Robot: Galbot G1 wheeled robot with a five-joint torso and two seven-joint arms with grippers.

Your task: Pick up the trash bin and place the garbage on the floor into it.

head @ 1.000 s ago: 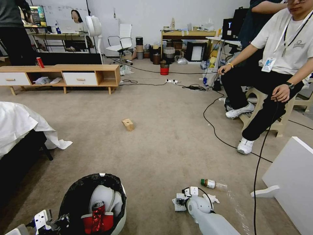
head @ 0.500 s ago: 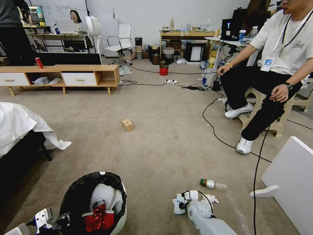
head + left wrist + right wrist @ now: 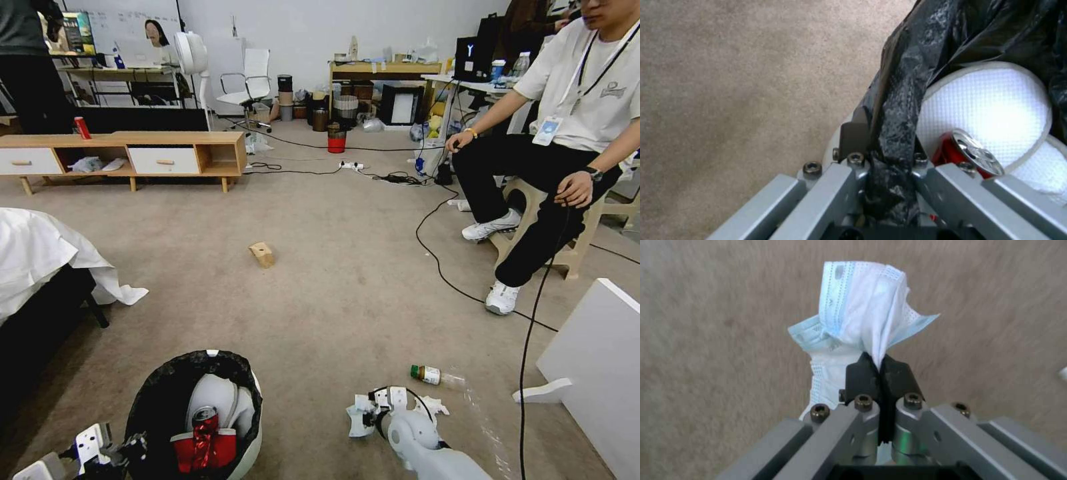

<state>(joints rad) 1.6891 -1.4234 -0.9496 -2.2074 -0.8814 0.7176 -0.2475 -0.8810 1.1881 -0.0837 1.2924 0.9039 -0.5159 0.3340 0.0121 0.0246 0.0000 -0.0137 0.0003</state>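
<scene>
Head view: left gripper (image 3: 127, 448) half cut off, clamping trash bin (image 3: 195, 413) rim.

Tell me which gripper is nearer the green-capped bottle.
Right. The right gripper, pinching a face mask, hangs just short of the bottle; the left gripper clamps the trash bin rim, far across the carpet.

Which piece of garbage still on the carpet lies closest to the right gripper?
The crumpled white tissue, just right of the right gripper; the cardboard box lies much farther out.
</scene>
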